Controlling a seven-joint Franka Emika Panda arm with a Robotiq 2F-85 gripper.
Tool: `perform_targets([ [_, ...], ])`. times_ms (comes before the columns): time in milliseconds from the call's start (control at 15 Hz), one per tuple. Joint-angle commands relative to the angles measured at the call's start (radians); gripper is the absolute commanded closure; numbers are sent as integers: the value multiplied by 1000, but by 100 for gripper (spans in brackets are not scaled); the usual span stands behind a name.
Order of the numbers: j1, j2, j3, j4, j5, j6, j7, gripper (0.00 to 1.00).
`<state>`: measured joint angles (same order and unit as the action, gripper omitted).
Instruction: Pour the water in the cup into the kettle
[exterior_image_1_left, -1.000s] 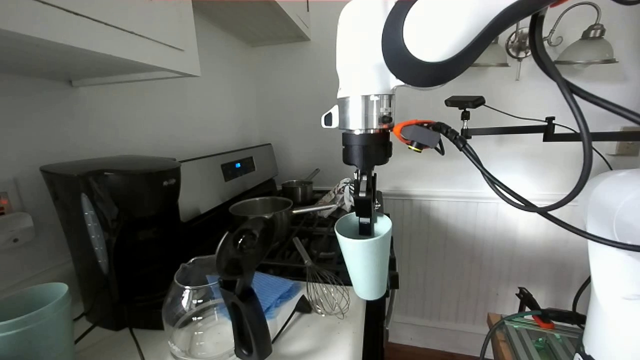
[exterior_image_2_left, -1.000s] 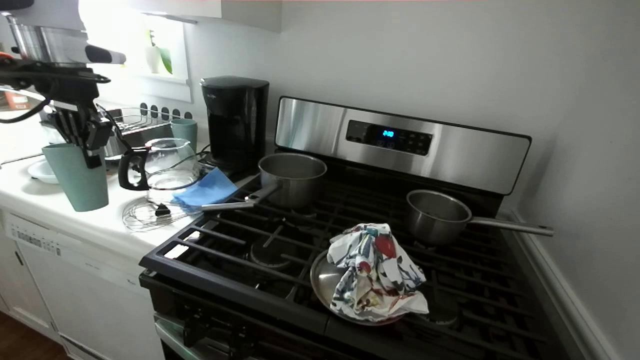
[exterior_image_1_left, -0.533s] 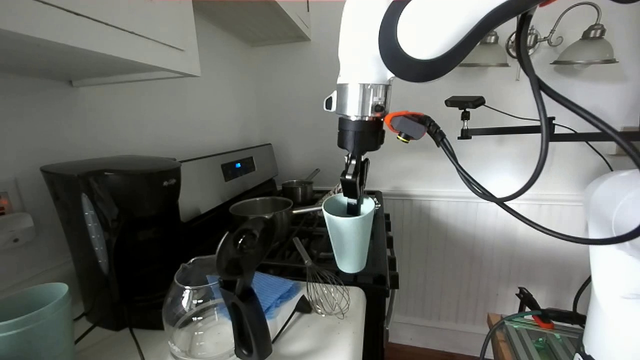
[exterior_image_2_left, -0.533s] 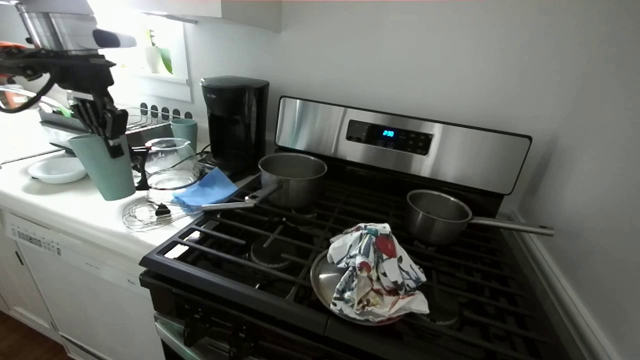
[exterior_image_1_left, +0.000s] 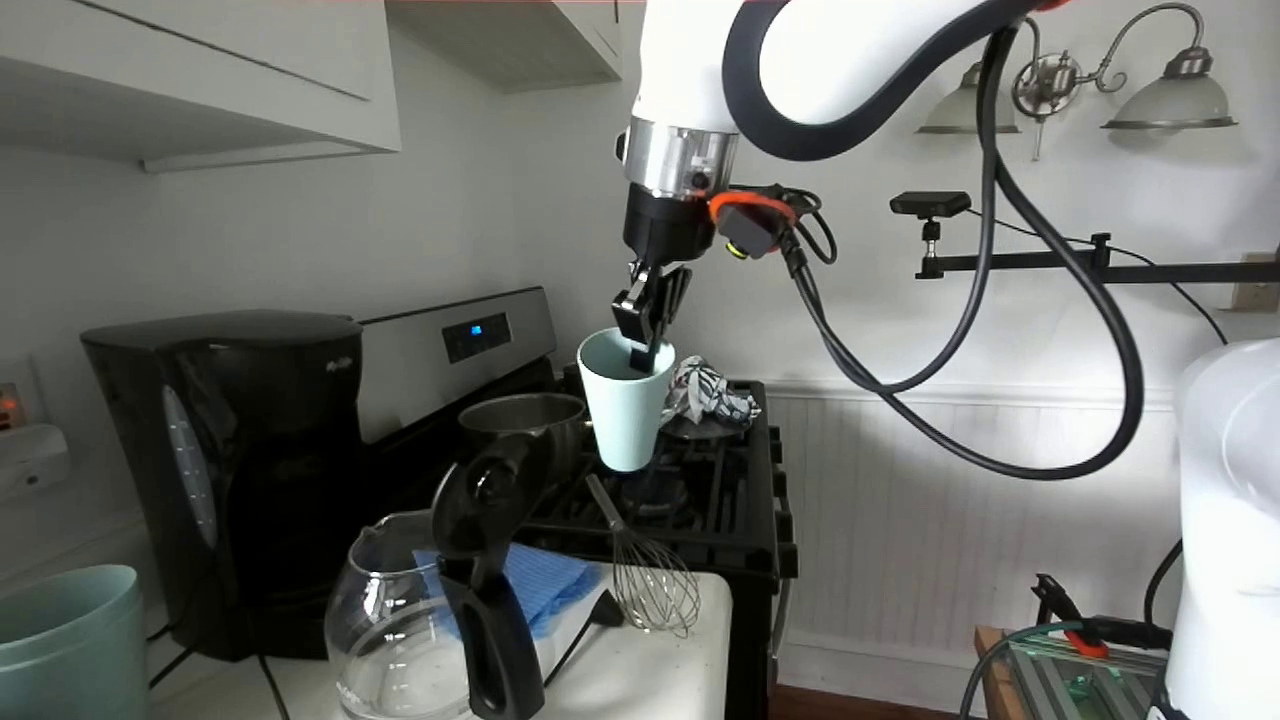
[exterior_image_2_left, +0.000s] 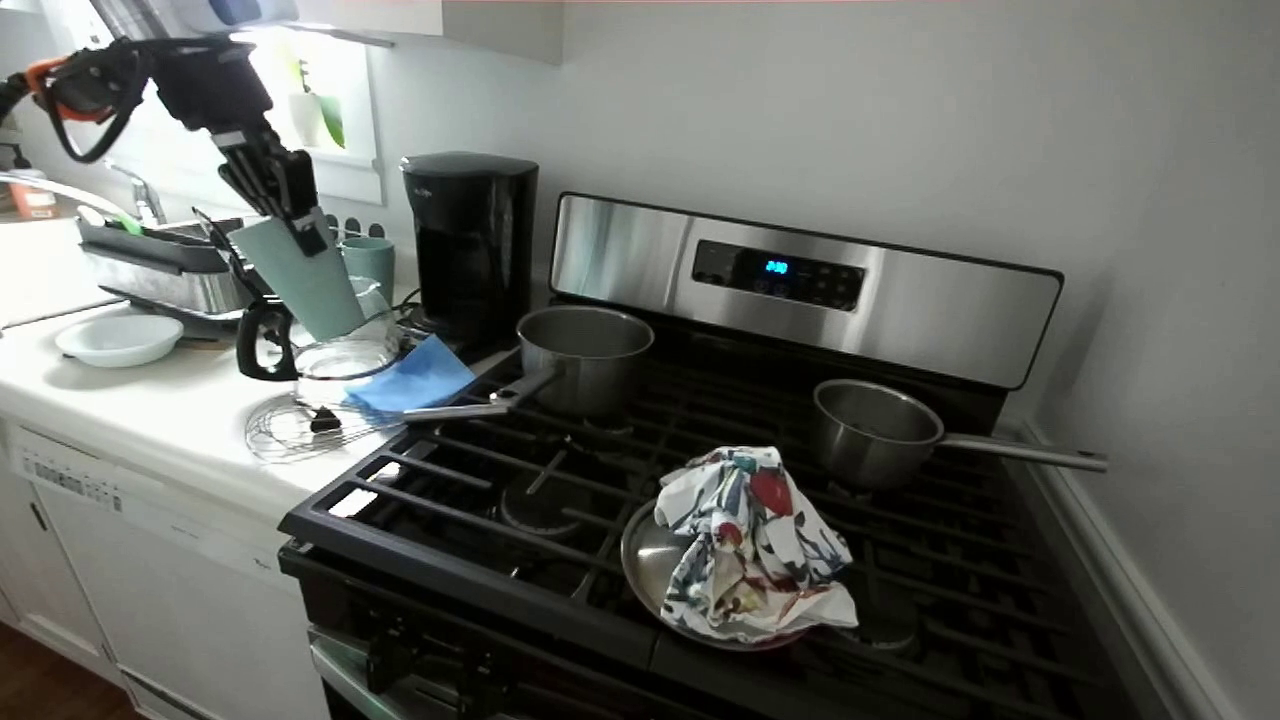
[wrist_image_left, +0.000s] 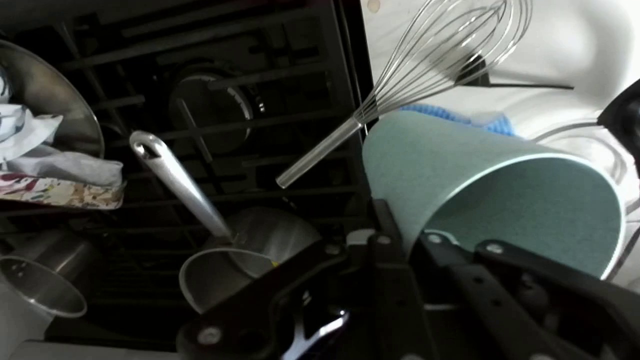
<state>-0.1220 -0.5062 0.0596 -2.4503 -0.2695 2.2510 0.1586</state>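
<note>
One held cup (exterior_image_1_left: 626, 420) — teal, tapered, tilted, inside unclear

cup (exterior_image_1_left: 625, 420) in end effector (exterior_image_1_left: 645, 352), towel (exterior_image_2_left: 752, 555) on pan (exterior_image_2_left: 655, 562), pots (exterior_image_2_left: 585, 375) on stove (exterior_image_2_left: 435, 570)

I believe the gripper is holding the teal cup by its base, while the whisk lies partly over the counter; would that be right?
Not the base: the wrist view shows the gripper holding the teal cup by its rim; the whisk does lie partly over the counter.

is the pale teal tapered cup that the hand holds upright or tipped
Tipped partway: the cup leans, base right of rim in an exterior view.
</note>
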Motion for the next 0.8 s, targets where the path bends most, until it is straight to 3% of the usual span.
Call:
perform_targets([
  [0, -31, 105, 64, 94, -98, 55, 124, 99],
  [733, 0, 259, 179, 229, -438, 34, 462, 99],
])
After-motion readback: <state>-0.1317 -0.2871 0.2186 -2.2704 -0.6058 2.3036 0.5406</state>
